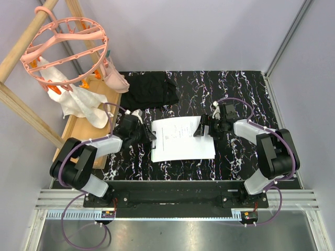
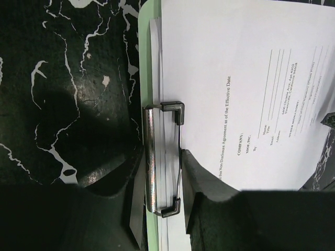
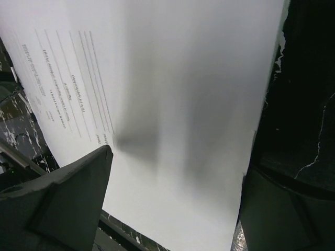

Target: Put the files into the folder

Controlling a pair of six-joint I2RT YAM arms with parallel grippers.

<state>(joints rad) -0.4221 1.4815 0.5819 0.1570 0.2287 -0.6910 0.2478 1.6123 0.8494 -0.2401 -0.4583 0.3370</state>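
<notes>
A robot test cell in a lab; a left arm (image 1: 89, 157) and a right arm (image 1: 272, 151) are bolted to a metal rail (image 1: 172, 201) at 6 o'clock, with purple cables (image 1: 78, 225) looping from their bases; bare grey walls (image 1: 199, 31) box in a table with a black marbled mat (image 1: 235, 157); staged props: a clipboard (image 2: 144, 63) with paper (image 1: 183, 141) at centre; a pink laundry hanger (image 1: 65, 49) on a wooden frame (image 1: 21, 57) at 10 o'clock.

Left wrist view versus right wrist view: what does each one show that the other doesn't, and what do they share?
Left wrist only: the dark metal clip at the edge of the flat light-green clipboard, squeezed by the left pincer. Right wrist only: the wide-open right pincer. Both: the printed white paper sheet on the black marbled tabletop.
</notes>
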